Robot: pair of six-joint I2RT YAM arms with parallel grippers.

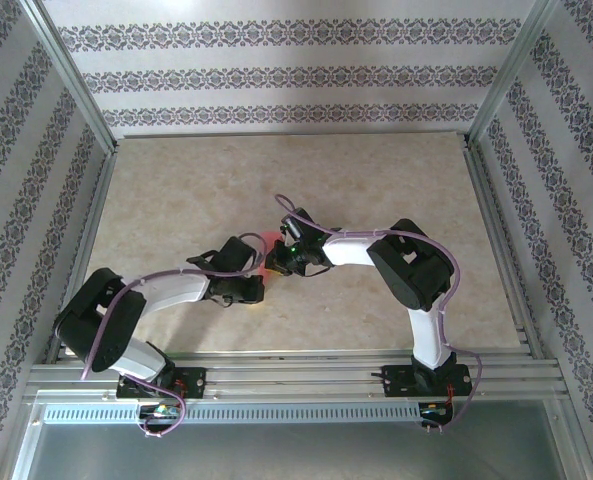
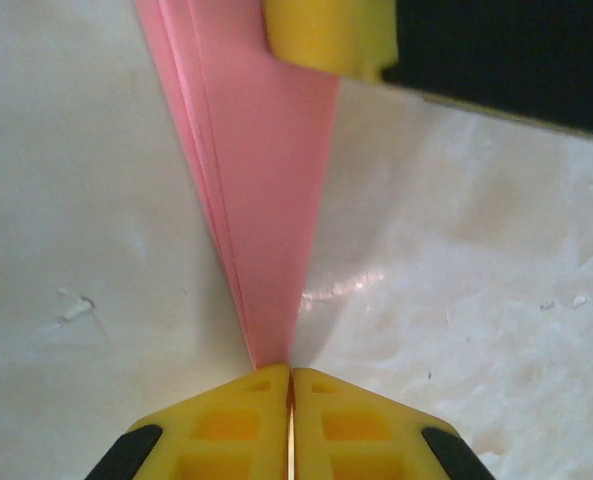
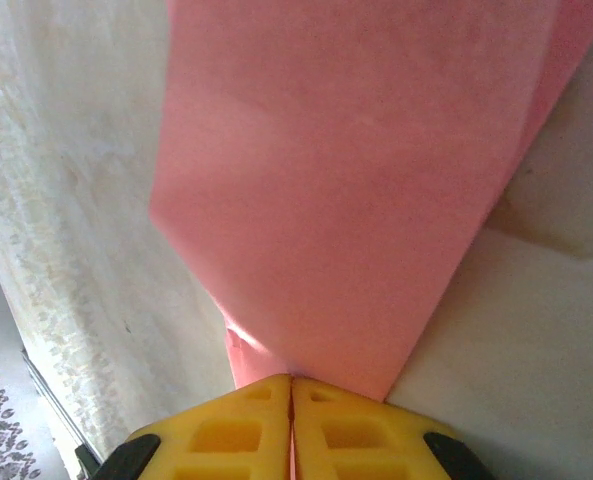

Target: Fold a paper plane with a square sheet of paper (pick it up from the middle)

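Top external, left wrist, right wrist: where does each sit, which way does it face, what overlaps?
Top external: fixed above and behind the bases, looking down at the table; both arms, left gripper and right gripper both on the paper plane.
Left wrist: looks along its own shut fingers, pinching the paper plane's narrow tip; the right gripper's finger at top.
Right wrist: looks along its own shut fingers, clamped on the paper plane's wider end.
Shared: all three show the paper plane and table.

On bench [image 1: 376, 180] middle: paper plane [image 2: 266, 190] between tools; left tool [image 2: 292, 380] at its near end, right tool [image 3: 292, 382] at its right side.
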